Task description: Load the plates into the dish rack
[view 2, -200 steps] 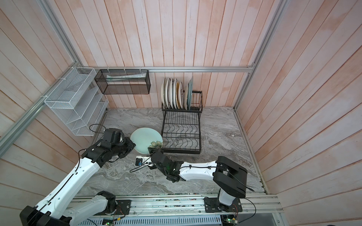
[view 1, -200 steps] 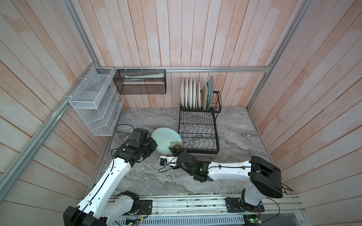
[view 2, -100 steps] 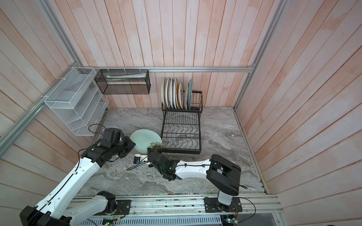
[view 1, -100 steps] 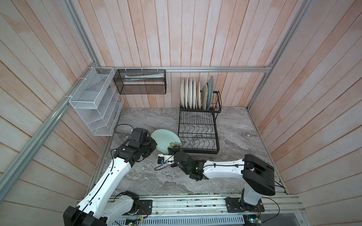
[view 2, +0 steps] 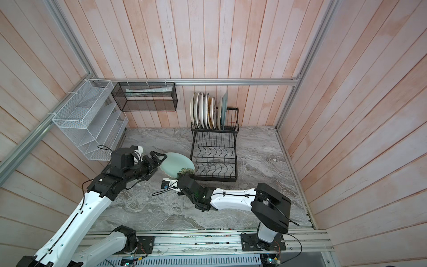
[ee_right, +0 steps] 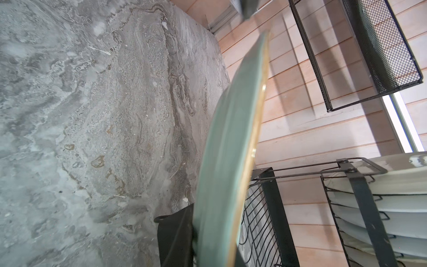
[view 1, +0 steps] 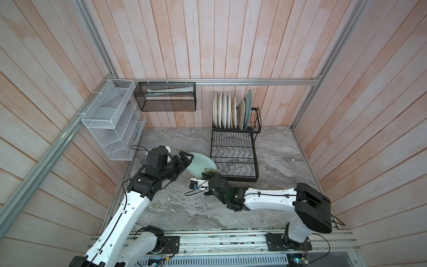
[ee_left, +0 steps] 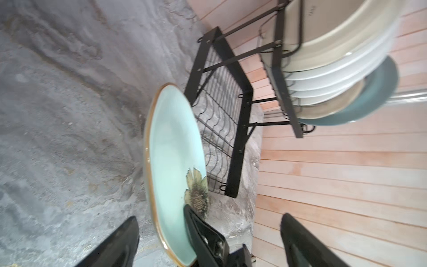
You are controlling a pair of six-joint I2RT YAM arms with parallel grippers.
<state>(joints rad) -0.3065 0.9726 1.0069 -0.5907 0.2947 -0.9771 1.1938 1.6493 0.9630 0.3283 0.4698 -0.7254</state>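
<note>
The right pincer (view 1: 206,178) pinches the green plate (view 1: 198,161) at its flower-printed edge and holds it steeply tilted over the desk (view 1: 277,166), at the front-left corner of the rack (view 1: 233,159) in both top views. The left pincer (view 1: 187,161) is spread wide around the plate's rim farthest from the rack; whether it touches cannot be told. The other plates (view 1: 227,111) stand on edge in the rack's raised rear tier.

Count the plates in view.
8: about seven plates standing in the dish rack's top tier, packed so some may hide; one pale green plate tilted beside the rack, gripped by the right gripper.
</note>
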